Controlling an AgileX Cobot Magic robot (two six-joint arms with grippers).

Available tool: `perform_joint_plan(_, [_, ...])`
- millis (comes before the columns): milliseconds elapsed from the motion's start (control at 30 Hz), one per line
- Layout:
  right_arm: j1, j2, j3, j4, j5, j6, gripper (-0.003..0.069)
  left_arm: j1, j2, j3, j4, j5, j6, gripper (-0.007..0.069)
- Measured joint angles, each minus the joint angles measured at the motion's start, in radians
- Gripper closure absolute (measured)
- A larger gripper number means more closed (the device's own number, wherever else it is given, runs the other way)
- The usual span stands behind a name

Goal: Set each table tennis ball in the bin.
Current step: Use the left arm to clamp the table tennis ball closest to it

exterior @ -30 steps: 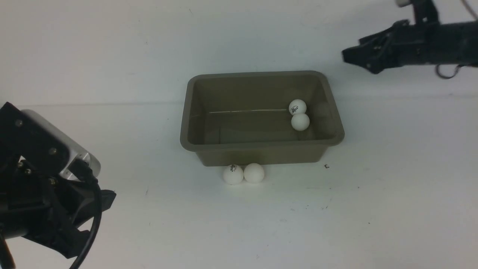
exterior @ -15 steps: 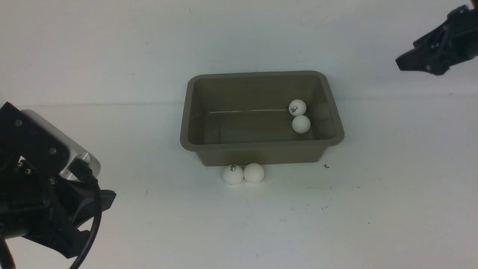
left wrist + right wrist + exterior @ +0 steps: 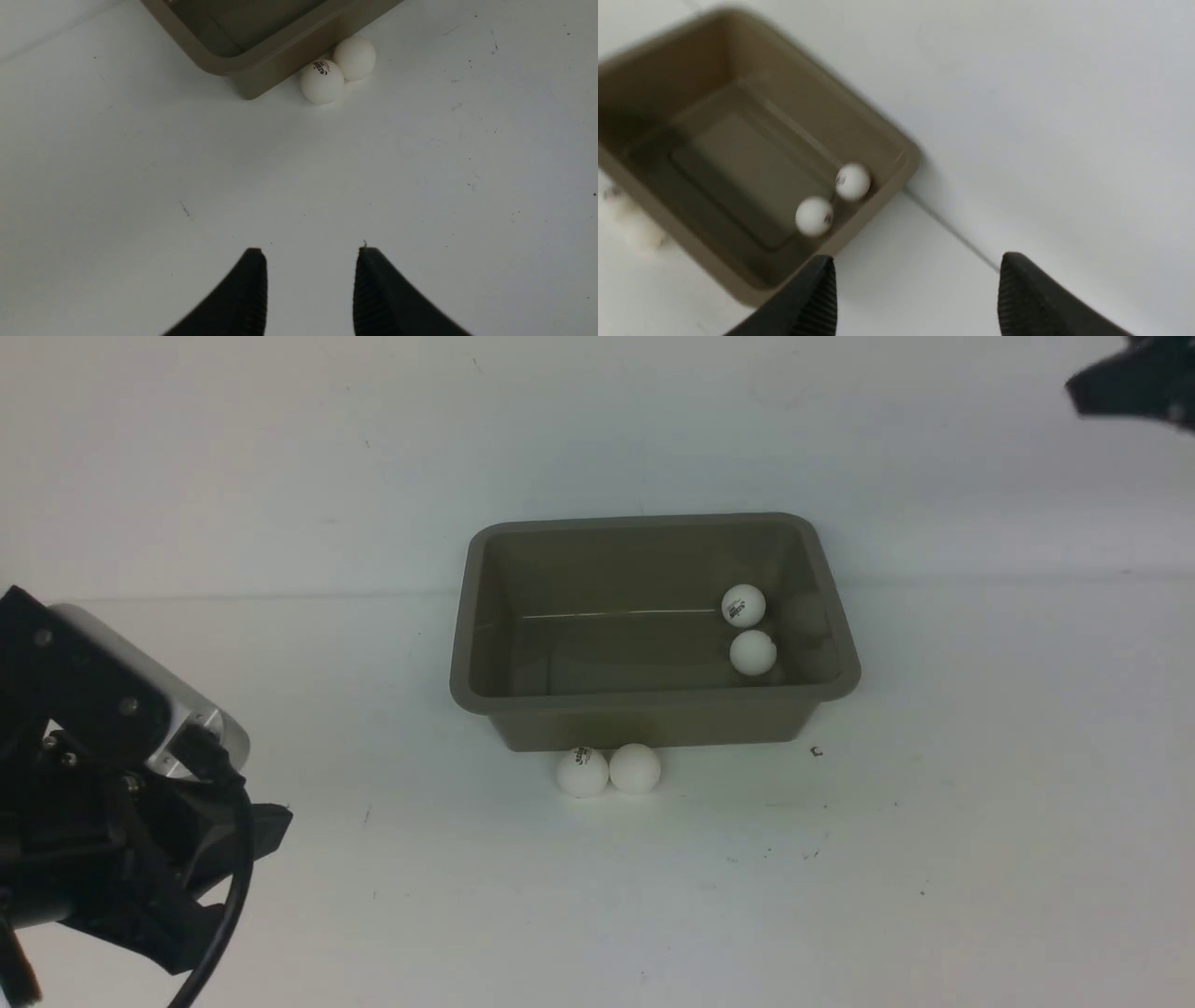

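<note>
The taupe bin [image 3: 653,723] stands in the middle of the table. Inside it, at its right end, lie two table tennis balls: one with a logo [image 3: 744,605] and a plain one [image 3: 752,652] just in front of it. Two more balls rest on the table touching the bin's front wall, a logo ball [image 3: 583,772] and a plain ball [image 3: 635,768]. My left gripper [image 3: 310,254] hovers well above the table at the near left, open and empty, facing those two balls [image 3: 322,81]. My right gripper [image 3: 915,263] is high at the far right corner [image 3: 1088,387], open and empty.
The table is white with small dark specks, and a tiny dark mark [image 3: 817,752] lies near the bin's front right corner. A white back wall meets the table behind the bin. The left arm's cable [image 3: 229,896] hangs at the near left.
My right arm has pulled away from above the bin's right side, up and to the right, nearly out of the front view. The plain ball inside the bin rolled slightly forward.
</note>
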Motion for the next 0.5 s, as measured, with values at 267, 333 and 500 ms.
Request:
perform_joint_plan(267, [0.000, -0.122, 0.000, -0.199, -0.006, 0.269, 0.0231, 0.000, 0.000, 0.000, -0.019, 0.000, 0.000, 0.0384])
perform_joint_plan(333, [0.000, -0.150, 0.000, -0.274, -0.006, 0.346, 0.0231, 0.000, 0.000, 0.000, -0.039, -0.001, 0.000, 0.0384])
perform_joint_plan(500, [0.000, -0.210, 0.000, -0.415, -0.006, 0.458, 0.0231, 0.000, 0.000, 0.000, -0.078, -0.001, 0.001, 0.0384])
